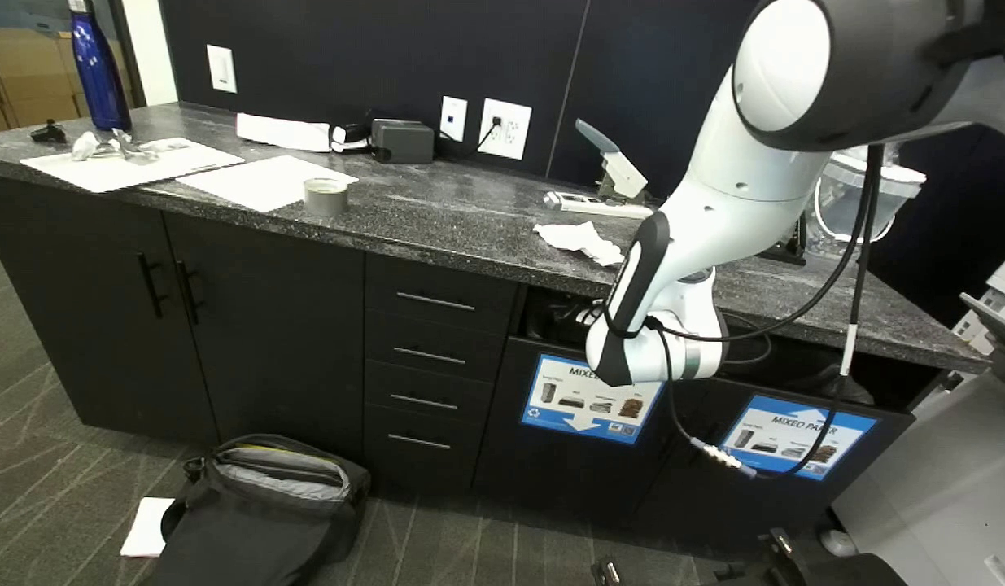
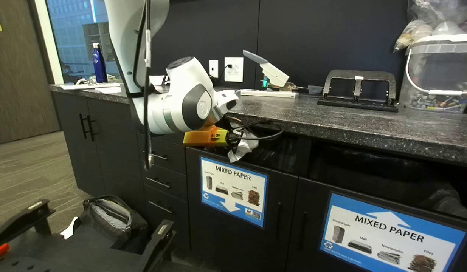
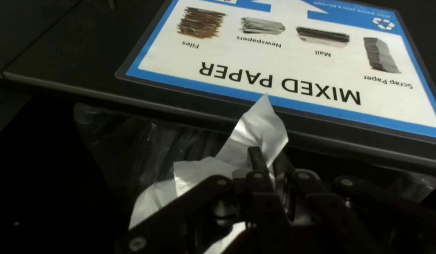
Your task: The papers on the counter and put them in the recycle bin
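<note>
Got one paper scrap [image 3: 262, 130] in the claw [image 3: 268, 156]: jaws drawn nearly tog., only a sliver of gap, paper pinched b/w the fingers [image 3: 255, 157]. In my wrist view its long axis runs diag.: pointed corner up toward the upside-down MIXED PAPER sign [image 3: 279, 83], rest trailing down-left, partly hidden behind the finger links. In an exterior view I see it at the mouth of the recycle bin [image 2: 282, 183], below the edge of the counter [image 2: 294, 109], a loose corner pointing down against the bin's front lip; can't tell whether they touch. Clear plastic [image 3: 150, 151] shows just beside the paper in the wrist view.

Arm pose: in an exterior view my forearm [image 1: 730, 187] slopes down-left over the counter, w/ the wrist [image 1: 657, 342] bent past the front edge, hiding most of the claw there. In an exterior view the orange-yellow mount [image 2: 207, 136] sits approx. level under the wrist, claw reaching from it toward the bin's mouth.

2nd scrap [image 1: 582, 242]: on the counter nr the front edge, long axis upper-left to lower-right in an exterior view. At the far end, crumpled bits [image 1: 85, 146] lie on a flat white sheet [image 1: 103, 173] nr the blue bottle [image 1: 102, 77]; too small to give each one's axis.
</note>
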